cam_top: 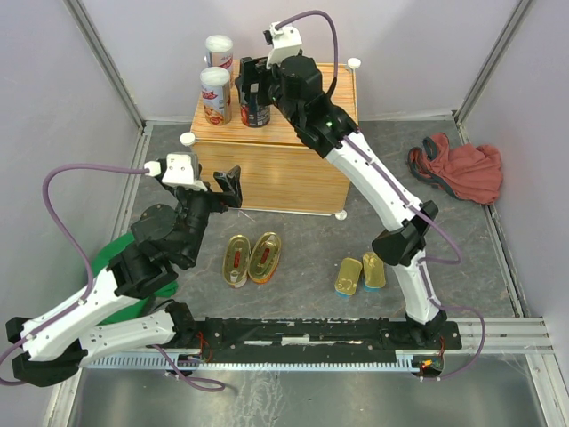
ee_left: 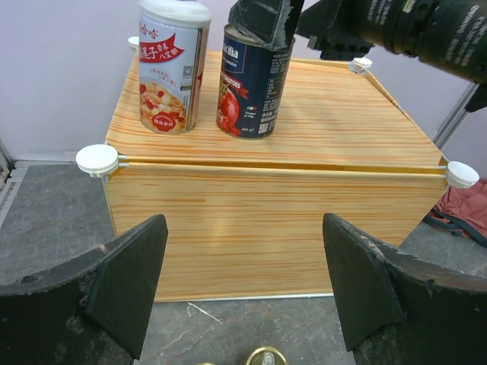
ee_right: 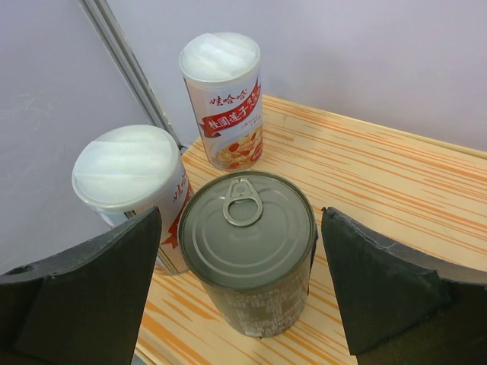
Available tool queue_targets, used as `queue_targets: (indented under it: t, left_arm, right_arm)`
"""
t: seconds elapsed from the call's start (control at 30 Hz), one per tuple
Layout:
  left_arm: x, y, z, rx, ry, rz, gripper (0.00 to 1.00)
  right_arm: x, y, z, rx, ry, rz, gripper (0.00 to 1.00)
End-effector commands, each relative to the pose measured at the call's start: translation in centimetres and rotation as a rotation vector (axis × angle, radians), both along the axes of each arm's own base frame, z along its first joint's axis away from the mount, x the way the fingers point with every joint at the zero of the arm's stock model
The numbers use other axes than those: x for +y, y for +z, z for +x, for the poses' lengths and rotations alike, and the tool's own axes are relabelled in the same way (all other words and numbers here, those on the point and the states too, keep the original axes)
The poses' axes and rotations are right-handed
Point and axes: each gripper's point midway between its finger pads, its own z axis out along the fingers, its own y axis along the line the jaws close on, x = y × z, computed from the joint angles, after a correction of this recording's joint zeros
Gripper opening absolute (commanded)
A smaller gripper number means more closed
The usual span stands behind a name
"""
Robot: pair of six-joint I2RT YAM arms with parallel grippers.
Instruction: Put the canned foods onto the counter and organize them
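The counter [cam_top: 293, 169] [ee_left: 274, 205] [ee_right: 396, 182] is a light wood-grain box with white knobs. On its far left stand two tall white-lidded cans [cam_top: 219, 52] [cam_top: 215, 93] [ee_right: 222, 99] [ee_right: 131, 181]; one shows in the left wrist view [ee_left: 171, 68]. The dark round tin [cam_top: 256, 112] [ee_left: 251, 84] [ee_right: 247, 243] stands upright beside them. My right gripper [cam_top: 253, 87] [ee_right: 240, 228] is open, its fingers on either side of the tin with gaps. Two oval gold tins [cam_top: 236, 259] [cam_top: 266, 256] and two rectangular tins [cam_top: 348, 276] [cam_top: 374, 270] lie on the floor. My left gripper [cam_top: 228, 187] [ee_left: 243, 281] hangs open and empty before the counter's front.
A red cloth [cam_top: 458, 169] lies at the right by the wall. A green cloth [cam_top: 114, 258] shows under my left arm. Grey walls close in the stone-patterned floor, with a slotted rail [cam_top: 293, 360] at the near edge.
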Motion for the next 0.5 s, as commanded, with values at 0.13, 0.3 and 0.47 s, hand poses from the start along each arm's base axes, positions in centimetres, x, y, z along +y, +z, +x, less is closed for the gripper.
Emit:
queue_targets:
  t: [0.13, 0.3, 0.47]
  left_arm:
    - [0.8, 0.6, 0.0, -0.030, 0.034, -0.030, 0.89]
    - [0.5, 0.5, 0.2, -0.034, 0.039, -0.026, 0.89]
    - [-0.3, 0.1, 0.7, -0.025, 0.036, -0.021, 0.89]
  right_arm:
    - [-3.4, 7.2, -4.0, -0.108, 0.018, 0.067, 0.90]
    - [-4.2, 6.7, -5.2, -0.083, 0.018, 0.056, 0.83]
    - [-4.4, 4.2, -5.9, -0.024, 0.023, 0.050, 0.62]
